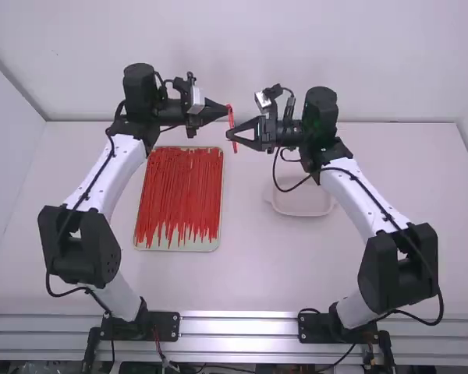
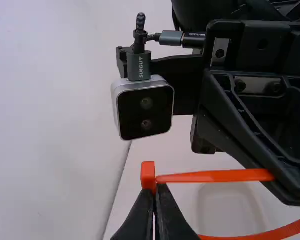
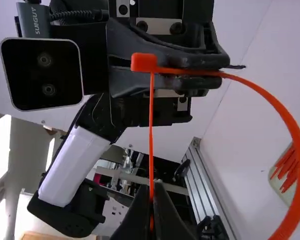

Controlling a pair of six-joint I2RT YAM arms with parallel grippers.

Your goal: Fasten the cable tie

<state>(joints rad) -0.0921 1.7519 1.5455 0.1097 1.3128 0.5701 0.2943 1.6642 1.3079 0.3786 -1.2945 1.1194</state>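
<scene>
A red cable tie (image 1: 232, 125) hangs in the air between both grippers, above the table's back middle. My left gripper (image 1: 225, 110) is shut on the strap just below the square head (image 2: 147, 174); its fingertips (image 2: 146, 205) pinch together in the left wrist view. My right gripper (image 1: 233, 137) faces it from the right, shut on the thin tail. In the right wrist view the tail (image 3: 151, 145) runs straight from the head (image 3: 142, 61) down to my right gripper (image 3: 152, 195). The rest of the strap (image 3: 285, 140) bends away in a wide loop.
A tray (image 1: 177, 248) with several red cable ties lies left of centre, below the left gripper. A shallow white dish (image 1: 300, 206) sits on the table under the right arm. Walls close off the table's back and left sides.
</scene>
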